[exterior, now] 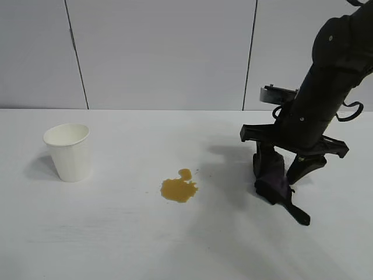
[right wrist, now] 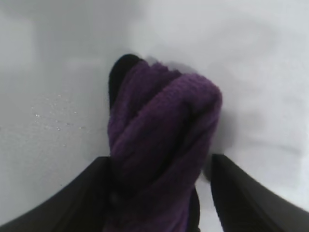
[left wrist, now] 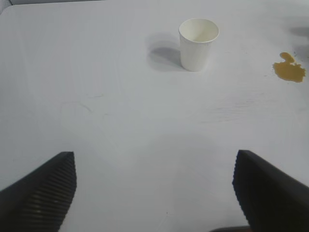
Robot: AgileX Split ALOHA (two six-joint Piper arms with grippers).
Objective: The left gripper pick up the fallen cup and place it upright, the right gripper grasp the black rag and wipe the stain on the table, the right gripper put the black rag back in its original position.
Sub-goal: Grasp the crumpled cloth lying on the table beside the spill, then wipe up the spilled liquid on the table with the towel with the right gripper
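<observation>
- right gripper (exterior: pixel 282 170) straddles the black rag (exterior: pixel 273 182) on the table (exterior: pixel 116 233), fingers either side, not visibly clamped.
- left gripper (left wrist: pixel 154 193) spread wide, empty.
- cup (exterior: pixel 69 151) upright, stain (exterior: pixel 178 188) unwiped.

My black pincer (exterior: pixel 281 170) is over the purple rag (exterior: pixel 273 181) (black edging); cup (exterior: pixel 69 151) and table (exterior: pixel 116 233) white, stain (exterior: pixel 179 189) amber-brown.

A smooth, matt white bench (exterior: pixel 116 245) carries a plain white paper cup (exterior: pixel 69 151) with a matt surface. The amber stain (exterior: pixel 179 188) looks wet and slightly glossy. The black rag (right wrist: pixel 159 145) is soft, fuzzy purple cloth. The left gripper (left wrist: pixel 154 193) has matt black fingers (left wrist: pixel 43 193), finely ribbed inside.
</observation>
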